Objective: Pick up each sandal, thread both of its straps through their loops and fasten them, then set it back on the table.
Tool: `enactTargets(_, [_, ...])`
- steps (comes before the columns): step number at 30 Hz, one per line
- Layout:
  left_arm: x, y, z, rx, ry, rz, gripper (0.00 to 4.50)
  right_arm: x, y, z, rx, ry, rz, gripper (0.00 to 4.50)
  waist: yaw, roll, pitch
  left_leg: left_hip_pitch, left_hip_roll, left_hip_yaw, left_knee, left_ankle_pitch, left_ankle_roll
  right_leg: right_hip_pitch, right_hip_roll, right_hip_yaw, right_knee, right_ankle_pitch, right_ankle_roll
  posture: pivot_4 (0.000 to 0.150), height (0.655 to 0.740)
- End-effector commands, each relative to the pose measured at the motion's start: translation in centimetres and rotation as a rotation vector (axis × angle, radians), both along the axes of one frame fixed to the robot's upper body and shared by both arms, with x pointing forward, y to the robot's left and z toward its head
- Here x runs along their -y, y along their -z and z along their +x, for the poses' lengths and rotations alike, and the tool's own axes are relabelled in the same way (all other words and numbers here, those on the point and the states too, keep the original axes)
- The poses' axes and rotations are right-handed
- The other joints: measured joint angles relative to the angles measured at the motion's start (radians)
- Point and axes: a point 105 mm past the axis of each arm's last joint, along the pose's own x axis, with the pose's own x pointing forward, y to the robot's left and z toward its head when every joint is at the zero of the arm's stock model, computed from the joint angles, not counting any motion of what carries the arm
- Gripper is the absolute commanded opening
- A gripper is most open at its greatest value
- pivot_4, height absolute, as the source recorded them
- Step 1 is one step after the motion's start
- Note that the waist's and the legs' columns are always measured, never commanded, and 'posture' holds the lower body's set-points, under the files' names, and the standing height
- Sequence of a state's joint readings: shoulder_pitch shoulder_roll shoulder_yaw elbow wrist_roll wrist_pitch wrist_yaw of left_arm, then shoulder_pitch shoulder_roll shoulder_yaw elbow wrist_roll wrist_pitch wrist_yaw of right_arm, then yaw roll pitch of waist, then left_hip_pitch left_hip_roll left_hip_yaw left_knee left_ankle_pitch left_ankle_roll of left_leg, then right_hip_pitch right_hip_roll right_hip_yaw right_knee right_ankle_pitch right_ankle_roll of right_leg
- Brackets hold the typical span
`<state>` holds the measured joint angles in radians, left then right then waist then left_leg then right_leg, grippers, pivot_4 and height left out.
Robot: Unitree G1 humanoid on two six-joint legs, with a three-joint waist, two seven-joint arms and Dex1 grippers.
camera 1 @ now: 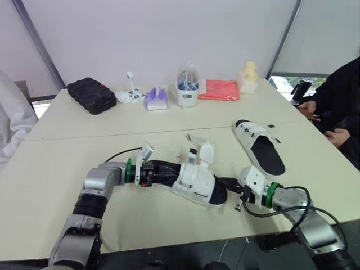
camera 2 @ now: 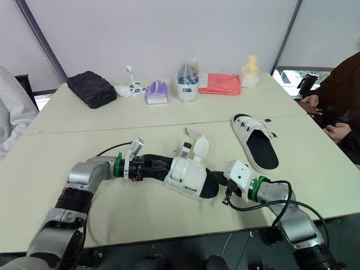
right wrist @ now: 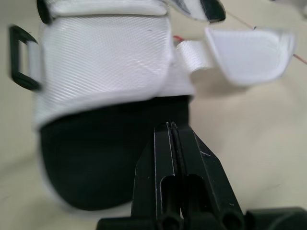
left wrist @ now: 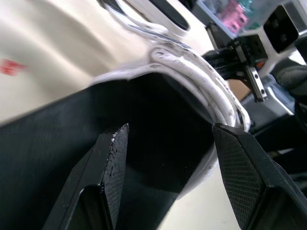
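- Left eye view shows you the wide beige table (camera 1: 84, 129), with both sandals lying on it.
- The white strapped sandal with black footbed (camera 1: 194, 183) sits near the front edge between your two grippers, one strap flap standing up.
- The second matching sandal (camera 1: 261, 147) lies farther back on the right, well apart.
- Your left gripper (left wrist: 168, 136) is about half open, with a finger on either side of the heel.
- Your right gripper (right wrist: 171, 127) is clenched on nothing, tips at the toe.
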<state>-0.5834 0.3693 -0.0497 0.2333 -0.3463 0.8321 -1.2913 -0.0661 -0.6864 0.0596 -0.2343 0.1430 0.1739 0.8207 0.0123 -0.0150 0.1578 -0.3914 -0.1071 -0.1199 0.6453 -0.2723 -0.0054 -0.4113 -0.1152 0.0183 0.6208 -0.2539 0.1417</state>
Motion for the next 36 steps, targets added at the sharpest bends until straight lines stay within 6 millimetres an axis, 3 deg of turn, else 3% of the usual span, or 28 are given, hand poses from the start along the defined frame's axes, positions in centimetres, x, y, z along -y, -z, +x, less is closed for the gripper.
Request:
enactTargets(1, [1.7, -1.5, -1.6, 0.025, 0.083, -0.044, 2.83, 0.0, -1.3, -0.6, 0.005, -0.026, 0.013, 0.0, 0.0, 0.0, 0.0, 0.0, 0.0, 0.0, 0.0, 0.0, 0.0, 0.0, 0.0, 0.0, 0.0, 0.0, 0.0, 0.15, 0.74])
enactTargets(5, [2.0, -1.6, -1.9, 0.033, 0.077, -0.03, 2.83, 1.4, -2.4, 0.0, 0.02, 0.008, 0.001, 0.0, 0.001, 0.001, 0.001, 0.0, 0.0, 0.0, 0.0, 0.0, -0.001, 0.001, -0.001, 0.0, -0.001, 0.0, 0.0, 0.15, 0.74])
enactTargets(8, [0.4, -2.0, -1.1, 0.072, 0.029, 0.003, 2.83, 1.4, -1.9, -0.4, -0.024, -0.021, 0.006, 0.0, -0.002, 0.001, 0.001, 0.0, 0.0, 0.0, 0.0, 0.0, 0.0, 0.001, -0.001, 0.0, -0.001, 0.0, 0.0, 0.15, 0.74])
enactTargets(12, [-3.2, -3.6, 0.8, 0.134, -0.034, 0.039, 2.83, 1.1, 0.2, -0.4, -0.097, -0.078, -0.011, 0.0, -0.002, 0.001, 0.001, 0.0, 0.001, 0.0, 0.0, 0.001, -0.002, 0.0, 0.0, -0.001, 0.0, 0.0, 0.0, 0.15, 0.74])
enactTargets(15, [-3.8, -5.2, 3.6, 0.131, -0.132, -0.019, 2.83, 1.2, 1.3, 0.1, -0.117, -0.101, -0.036, 0.0, 0.001, 0.001, 0.001, 0.001, 0.0, 0.001, 0.001, 0.001, -0.002, 0.001, -0.001, -0.001, -0.001, 0.0, 0.0, 0.15, 0.74])
enactTargets(18, [-2.8, -6.6, 6.0, 0.07, -0.206, -0.133, 2.83, 1.2, 2.1, 0.5, -0.12, -0.127, -0.067, 0.0, 0.004, 0.0, 0.001, 0.001, -0.001, -0.003, 0.003, 0.001, -0.002, 0.004, -0.001, -0.005, -0.002, 0.0, 0.0, 0.15, 0.74])
enactTargets(21, [-1.2, -6.7, 7.6, 0.005, -0.238, -0.188, 2.83, 1.1, 2.3, 0.8, -0.119, -0.138, -0.066, 0.0, -0.002, 0.0, 0.001, 0.001, -0.001, -0.003, 0.004, 0.002, -0.003, 0.006, -0.001, -0.005, -0.002, 0.001, 0.001, 0.15, 0.74])
enactTargets(28, [3.3, -4.7, 9.3, -0.18, -0.283, -0.21, 2.83, 0.4, 2.9, 1.2, -0.102, -0.165, -0.082, 0.0, -0.013, -0.001, 0.001, 0.001, -0.001, -0.002, 0.004, 0.002, -0.004, 0.004, 0.0, -0.005, -0.001, 0.001, 0.002, 0.15, 0.74])
enactTargets(36, [6.1, -4.5, 10.8, -0.284, -0.432, -0.232, 2.83, -0.3, 3.1, 1.4, -0.069, -0.146, -0.059, 0.0, -0.028, -0.001, 0.001, 0.002, 0.0, -0.002, 0.004, 0.003, -0.004, 0.003, 0.001, -0.004, 0.002, 0.001, 0.002, 0.15, 0.74])
